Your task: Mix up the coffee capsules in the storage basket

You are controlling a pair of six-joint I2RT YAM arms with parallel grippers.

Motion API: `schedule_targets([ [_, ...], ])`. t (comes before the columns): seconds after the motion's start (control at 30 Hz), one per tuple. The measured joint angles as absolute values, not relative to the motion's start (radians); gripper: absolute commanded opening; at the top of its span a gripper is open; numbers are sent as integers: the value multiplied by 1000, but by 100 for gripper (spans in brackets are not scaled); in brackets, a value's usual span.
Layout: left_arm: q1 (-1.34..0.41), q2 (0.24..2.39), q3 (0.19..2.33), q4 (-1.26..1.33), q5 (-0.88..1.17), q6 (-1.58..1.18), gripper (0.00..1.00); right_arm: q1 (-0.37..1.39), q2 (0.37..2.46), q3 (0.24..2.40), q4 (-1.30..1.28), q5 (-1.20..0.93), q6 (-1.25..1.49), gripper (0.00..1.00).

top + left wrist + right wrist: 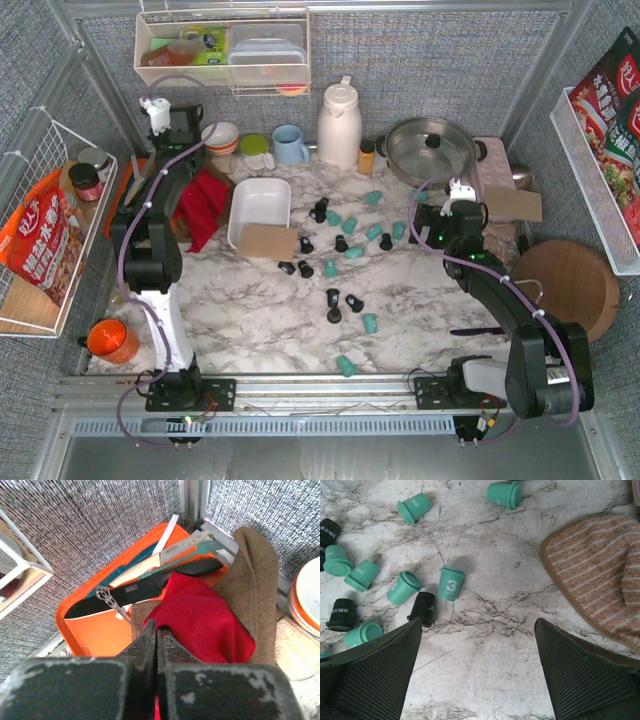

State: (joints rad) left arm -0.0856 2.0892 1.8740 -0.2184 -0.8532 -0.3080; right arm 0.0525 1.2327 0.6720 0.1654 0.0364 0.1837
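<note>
The white storage basket [260,203] sits left of centre on the marble table and holds no capsules. A brown card [266,241] overlaps its near edge. Teal and black coffee capsules [345,235] lie scattered on the table to its right and toward the front. The right wrist view shows several of them, among them a teal one marked 3 [451,583] and a black one [423,609]. My right gripper [435,220] [479,625] is open and empty above bare marble, just right of the capsules. My left gripper [178,130] [157,630] is shut and empty at the back left, above a red cloth [200,615].
An orange tray [100,630] with a knife [130,589] lies under the left gripper. At the back stand bowls, a blue mug [290,145], a white thermos [338,125], an orange jar [367,157] and a lidded pot [430,150]. A striped mat [600,570] and a round wooden board [565,290] lie right. An orange cup [110,340] stands front left.
</note>
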Motion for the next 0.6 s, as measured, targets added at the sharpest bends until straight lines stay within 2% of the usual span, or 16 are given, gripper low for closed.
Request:
schedule_targets([
  [0.03, -75, 2099, 1880, -238, -835, -331, 28, 52, 1234, 673, 165, 36, 184, 99],
  [0.1, -59, 2105, 1888, -269, -799, -368, 70, 52, 1235, 676, 166, 36, 184, 99],
  [0.13, -56, 2103, 1888, -273, -783, -376, 81, 52, 1236, 676, 166, 36, 184, 99],
  [0.17, -56, 2094, 1886, -274, -765, -383, 88, 52, 1238, 676, 165, 36, 184, 99],
  [0.33, -63, 1981, 1827, -290, -680, -412, 95, 52, 1240, 678, 165, 26, 184, 99],
  [0.6, -130, 1678, 1551, -307, -559, -450, 96, 56, 1240, 679, 165, 22, 188, 99],
])
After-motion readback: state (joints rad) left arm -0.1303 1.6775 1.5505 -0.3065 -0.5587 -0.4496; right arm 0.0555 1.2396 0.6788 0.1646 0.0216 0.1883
